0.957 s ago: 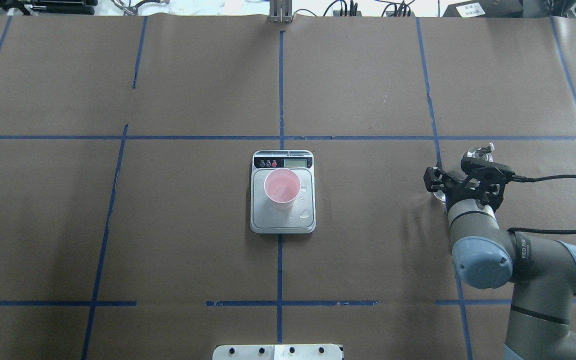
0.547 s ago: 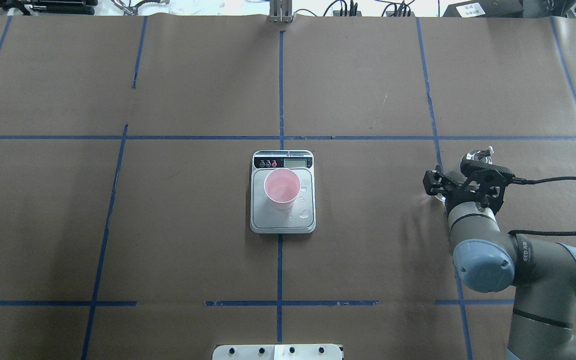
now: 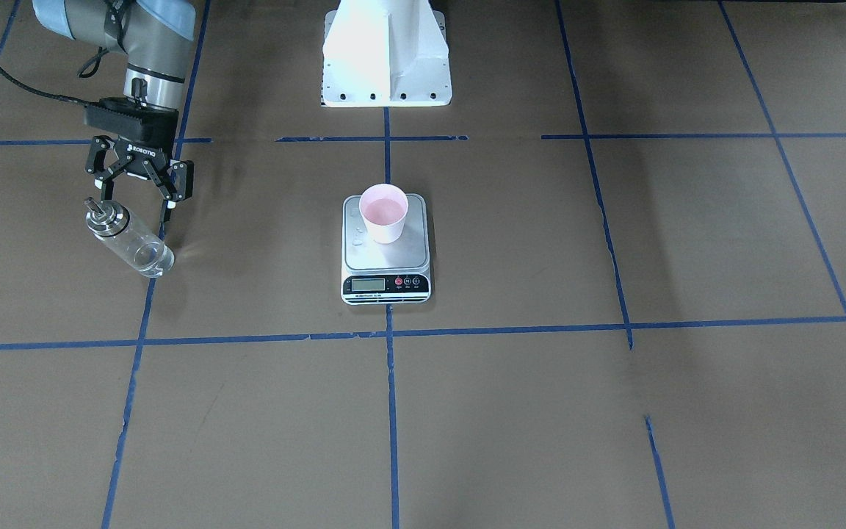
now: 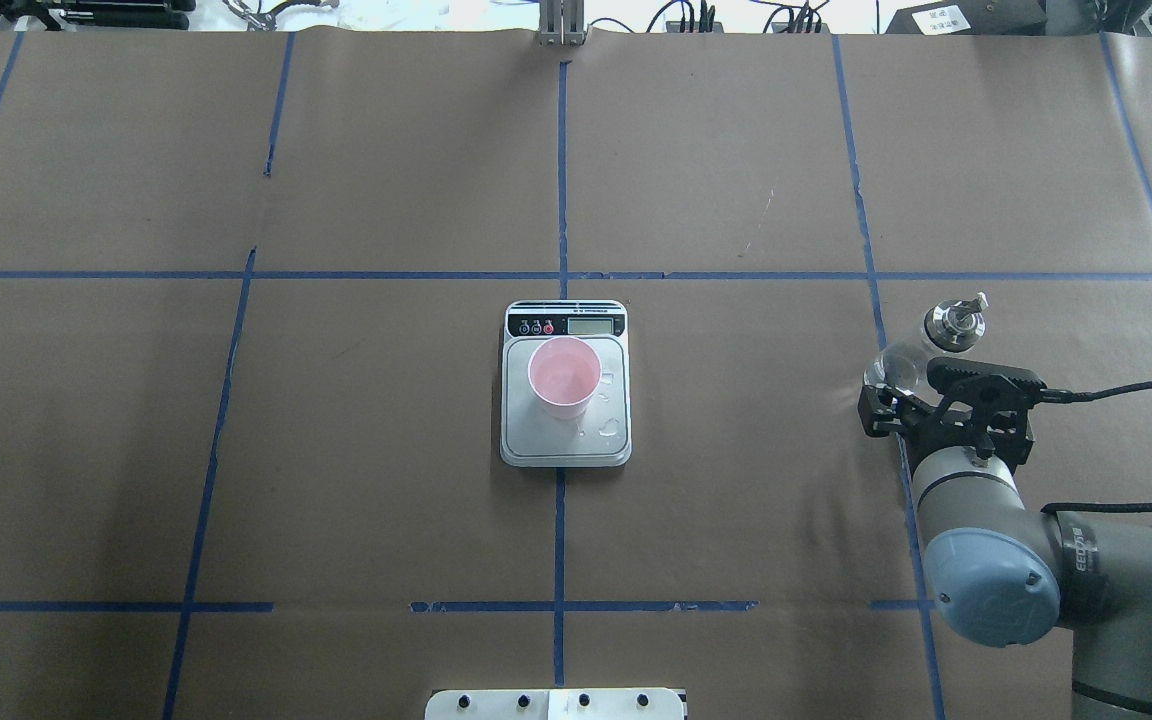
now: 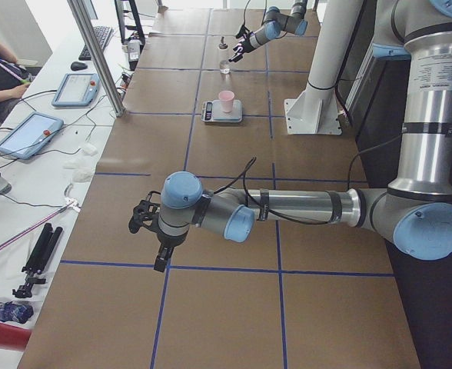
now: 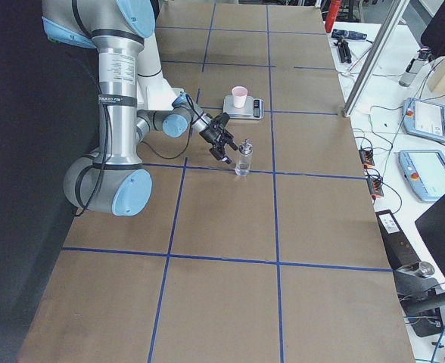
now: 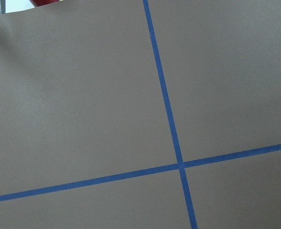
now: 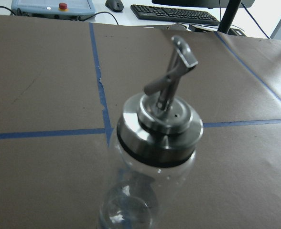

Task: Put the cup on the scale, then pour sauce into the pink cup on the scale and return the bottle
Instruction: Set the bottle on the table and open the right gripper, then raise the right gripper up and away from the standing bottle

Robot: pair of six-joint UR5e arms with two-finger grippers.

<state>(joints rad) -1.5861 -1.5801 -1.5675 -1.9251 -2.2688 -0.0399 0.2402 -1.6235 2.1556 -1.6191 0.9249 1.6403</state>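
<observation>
Seen from the overhead camera, the brown paper-covered table (image 4: 386, 450) is carrying a grid of blue tape lines. The left gripper (image 5: 149, 237) is out of that view. It is showing only in the left-end camera, hanging low over bare paper far from the work, and its jaws are spread wide. Its wrist camera is looking at nothing but paper and a tape crossing.

At the middle of the table the scale (image 4: 536, 440) is lying flat, with its black display strip at its 12 o'clock edge. The cup (image 4: 564, 377) is standing upright on the steel platform, toward the platform's 12 o'clock end, with its pink inside facing up. A few clear droplets (image 4: 614, 428) are sitting on the platform at the cup's 4 o'clock. Whether the cup is holding any sauce cannot be told.

Well apart, at the scale's 3 o'clock, the bottle (image 4: 926, 345) is standing upright on the paper beside a tape line, its metal spout on top. The right gripper (image 3: 135, 200) is hovering just beside it, at the bottle's 6 o'clock. Its jaws are spread wide and holding nothing, with the fingers (image 3: 173, 198) clear of the glass. The right wrist camera is looking at the bottle's collar and spout from close by.
</observation>
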